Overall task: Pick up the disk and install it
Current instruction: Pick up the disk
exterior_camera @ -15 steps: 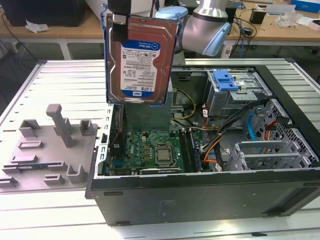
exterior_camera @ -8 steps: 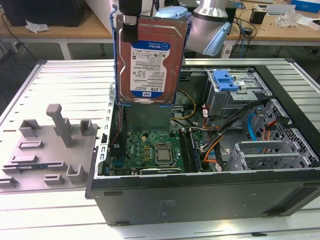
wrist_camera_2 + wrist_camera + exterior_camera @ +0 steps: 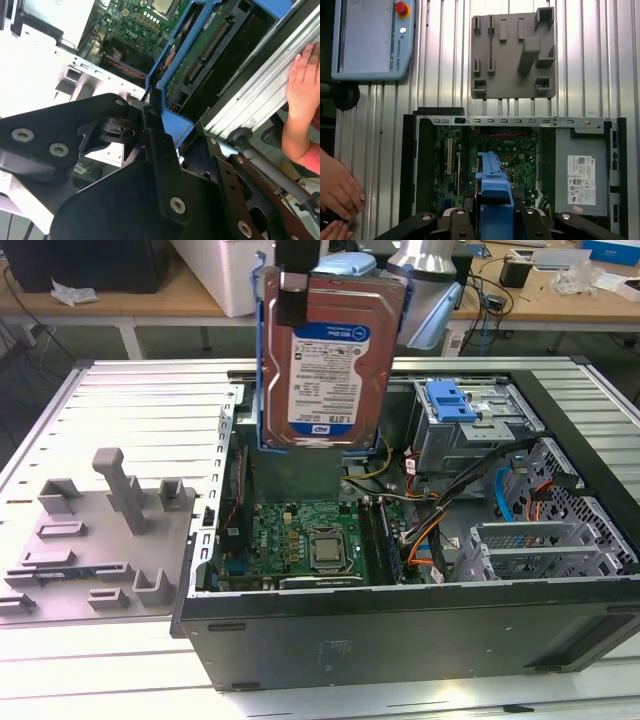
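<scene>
Gripper point(image 3: 149, 106) clamps the disk point(image 3: 325, 360) by its frame; it hangs upright over the case point(image 3: 400, 625), probably to clear the walls.

I've got the disk point(image 3: 325, 360) clamped upright in my gripper point(image 3: 493, 212) over the open case point(image 3: 400, 625), and straight below it's free air down to the motherboard point(image 3: 300, 535). Toward the exterior view's right it gets tight: a tangle of cables point(image 3: 430, 535), then the metal cage point(image 3: 480, 435) with its blue latch point(image 3: 450, 400). Somebody's hand point(image 3: 337, 192) rests on the table point(image 3: 380, 150) just beside the case. A grey plate point(image 3: 100, 530) with upright posts sits on the exterior view's left.
</scene>
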